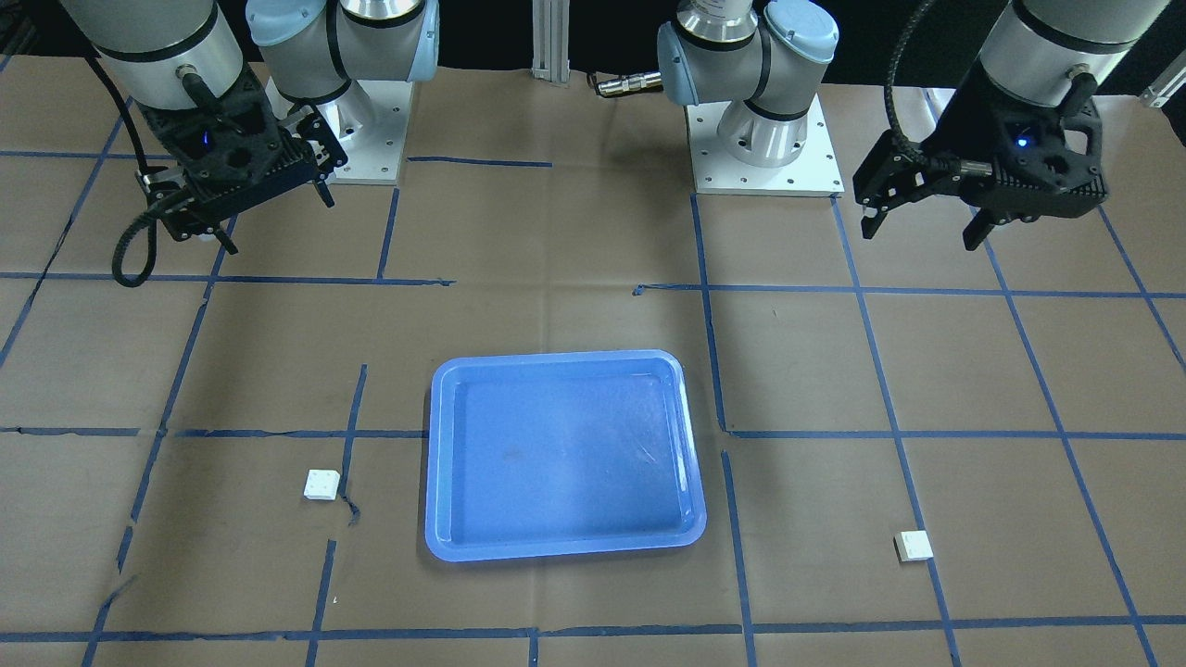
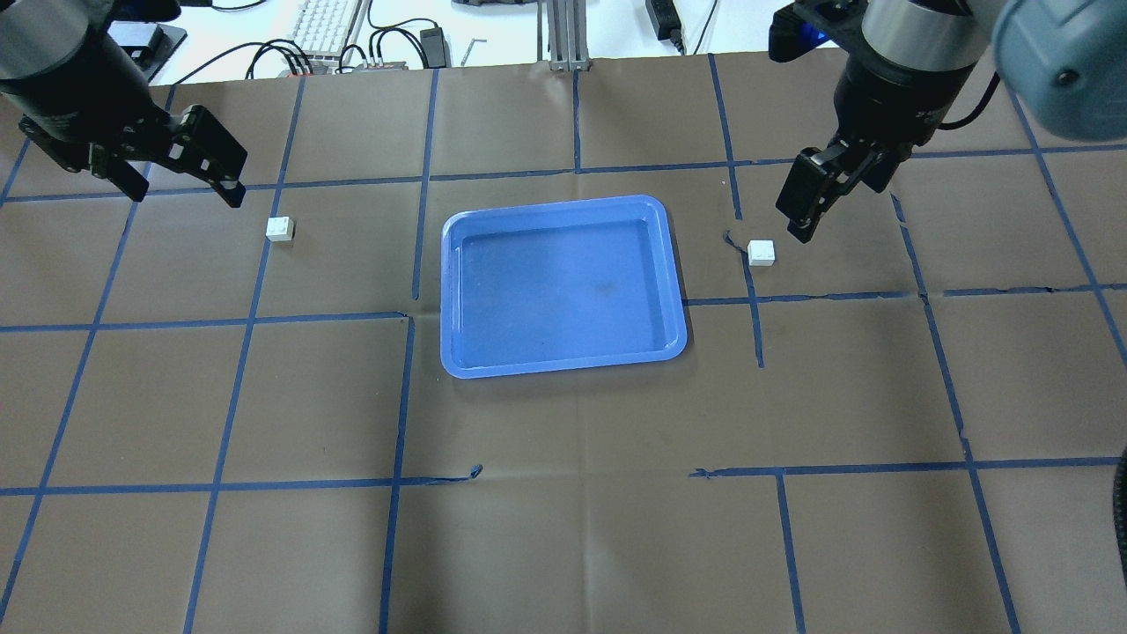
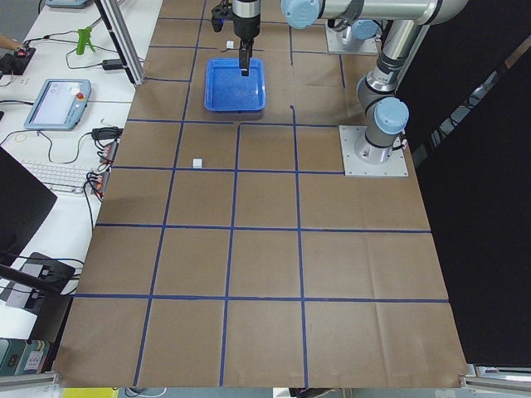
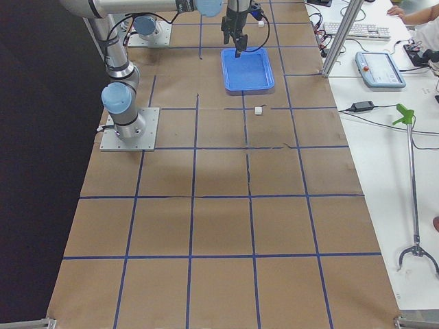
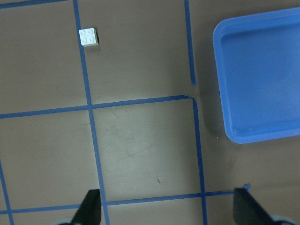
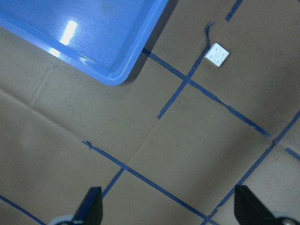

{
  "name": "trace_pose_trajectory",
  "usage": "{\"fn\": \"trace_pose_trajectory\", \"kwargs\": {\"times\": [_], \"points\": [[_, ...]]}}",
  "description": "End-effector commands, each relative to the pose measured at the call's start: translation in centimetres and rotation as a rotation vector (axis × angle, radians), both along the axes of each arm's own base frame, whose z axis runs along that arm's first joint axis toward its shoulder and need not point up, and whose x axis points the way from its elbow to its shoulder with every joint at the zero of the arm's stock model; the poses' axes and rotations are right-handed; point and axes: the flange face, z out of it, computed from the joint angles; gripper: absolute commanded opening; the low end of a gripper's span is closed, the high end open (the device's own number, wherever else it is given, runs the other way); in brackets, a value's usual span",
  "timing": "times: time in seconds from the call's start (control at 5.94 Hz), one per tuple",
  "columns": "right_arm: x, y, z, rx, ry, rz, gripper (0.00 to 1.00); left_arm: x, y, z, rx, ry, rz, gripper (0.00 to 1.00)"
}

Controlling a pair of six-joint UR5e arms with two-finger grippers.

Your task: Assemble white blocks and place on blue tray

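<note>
Left gripper (image 2: 187, 195), fingers apart, hangs with the left block (image 2: 280, 228) low on its inner side. Right gripper (image 2: 803, 216), likewise spread, has the right block (image 2: 762, 253) just inside, below.

A brown table (image 2: 572, 546) with blue tape lines carries a blue tray (image 2: 563, 364) between both sets of fingers. One white block (image 2: 280, 229) lies near the left gripper's fingers (image 2: 216, 160), another white block (image 2: 762, 253) near the right gripper's fingers (image 2: 806, 198).

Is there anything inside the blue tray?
Nothing: the blue tray shows its whole floor, bare. The left white block and right white block lie outside it on the brown paper. Under the tray is hidden.
</note>
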Motion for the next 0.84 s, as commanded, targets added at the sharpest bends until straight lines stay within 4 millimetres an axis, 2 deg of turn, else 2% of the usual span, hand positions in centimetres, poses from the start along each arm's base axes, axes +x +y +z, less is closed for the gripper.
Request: {"fn": "trace_pose_trajectory", "kwargs": {"times": [0.0,0.17,0.34,0.51,0.67], "points": [[-0.1,-2.3,-1.2,-0.046,-0.008,0.458,1.0,5.9,-0.9,-5.2,0.08,0.049,-0.277,0.99],[-1.1,-3.4,-1.7,-0.056,-0.01,0.664,1.0,7.9,-3.8,-10.0,0.044,0.023,-0.434,0.99],[-3.7,-4.7,-1.9,-0.076,-0.008,0.85,1.0,9.2,-6.2,-14.0,0.043,0.024,-0.616,0.99],[-6.1,-6.5,-4.2,-0.053,-0.043,0.976,1.0,10.4,-9.5,-18.3,0.015,0.001,-0.763,0.99],[-7.5,-8.2,-6.7,-0.089,-0.171,0.956,1.0,11.5,-12.4,-22.8,0.004,-0.014,-0.935,0.99]]}}
